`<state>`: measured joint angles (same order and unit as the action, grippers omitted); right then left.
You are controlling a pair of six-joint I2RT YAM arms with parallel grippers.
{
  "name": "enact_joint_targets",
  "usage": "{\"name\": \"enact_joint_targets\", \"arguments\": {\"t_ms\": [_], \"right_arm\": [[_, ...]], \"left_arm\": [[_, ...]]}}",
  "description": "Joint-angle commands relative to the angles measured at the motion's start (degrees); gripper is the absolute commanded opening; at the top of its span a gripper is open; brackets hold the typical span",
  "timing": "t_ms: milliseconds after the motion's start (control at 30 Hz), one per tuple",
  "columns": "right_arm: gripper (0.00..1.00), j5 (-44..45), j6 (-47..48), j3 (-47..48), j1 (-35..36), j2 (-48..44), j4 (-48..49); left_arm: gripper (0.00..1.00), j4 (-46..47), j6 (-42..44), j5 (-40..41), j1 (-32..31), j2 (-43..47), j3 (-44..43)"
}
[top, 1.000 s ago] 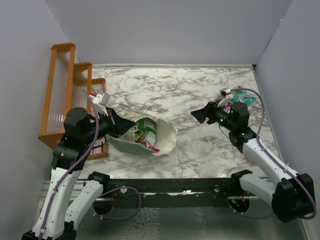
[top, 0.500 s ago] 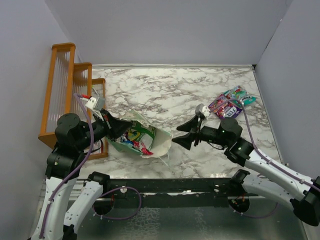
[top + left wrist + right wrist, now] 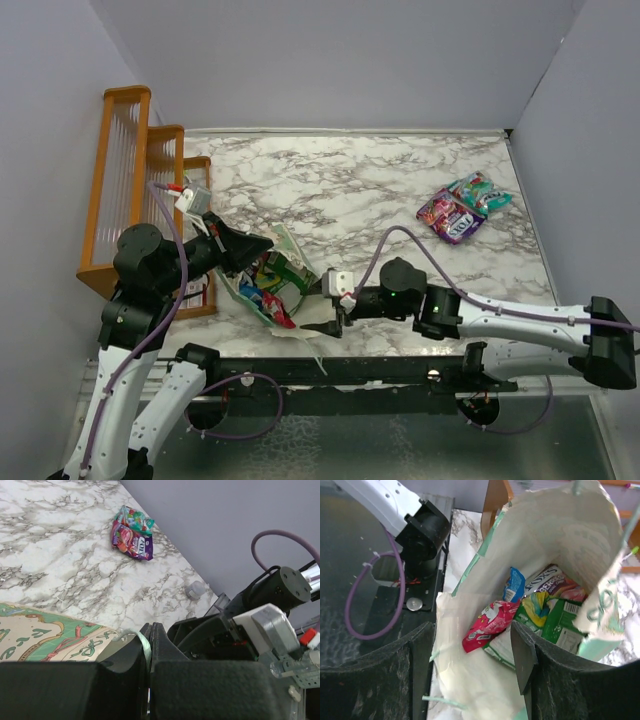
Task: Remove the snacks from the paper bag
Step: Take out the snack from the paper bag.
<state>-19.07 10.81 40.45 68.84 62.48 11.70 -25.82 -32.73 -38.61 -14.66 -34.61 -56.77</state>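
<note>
Snacks [image 3: 520, 612]: heaped inside paper bag [image 3: 555, 535], its mouth facing right gripper [image 3: 472, 650]; jaws apart, packets straight ahead, nearer arm. Left gripper [image 3: 149, 640]: jaws clamped on bag rim, holding it open.

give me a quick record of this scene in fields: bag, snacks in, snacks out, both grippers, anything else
bag: mint-green paper gift bag, tipped over on white marble table, mouth toward the right arm
snacks inside: glossy red-pink packet, blue packet, green packet, piled together
snacks out: pink-purple packet and teal packet, touching, far right of table
left gripper: shut on the bag's rim
right gripper: open at the bag mouth, holding nothing
other: orange wooden rack, far left
</note>
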Motion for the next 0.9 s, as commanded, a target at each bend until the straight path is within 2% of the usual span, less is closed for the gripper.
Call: {"name": "enact_joint_targets", "arguments": {"t_ms": [0, 100, 267, 533, 733, 867], "right_arm": [[0.63, 8.9, 8.9, 4.7, 3.8, 6.2, 2.6], [0.63, 14.9, 11.4, 6.6, 6.7, 11.1, 2.9], [0.63, 16.5, 13.3, 7.2, 7.1, 15.8, 5.6], [0.63, 14.0, 24.9, 7.5, 7.1, 19.6, 5.7], [0.64, 7.2, 27.6, 10.2, 7.1, 23.3, 4.7], [0.65, 8.1, 27.9, 11.6, 7.1, 27.3, 6.4]], "left_arm": [[0.0, 3.7, -1.4, -1.8, 0.0, -0.3, 0.1], [0.0, 3.9, -1.9, -1.6, 0.0, 0.1, 0.4], [0.0, 3.1, -1.5, -1.6, 0.0, 0.3, 0.2], [0.0, 1.5, -0.5, -1.6, 0.0, 0.3, -0.7], [0.0, 1.3, -0.6, -1.3, 0.0, 0.4, -0.8], [0.0, 1.2, -0.8, -1.5, 0.0, 0.4, -1.2]]}}
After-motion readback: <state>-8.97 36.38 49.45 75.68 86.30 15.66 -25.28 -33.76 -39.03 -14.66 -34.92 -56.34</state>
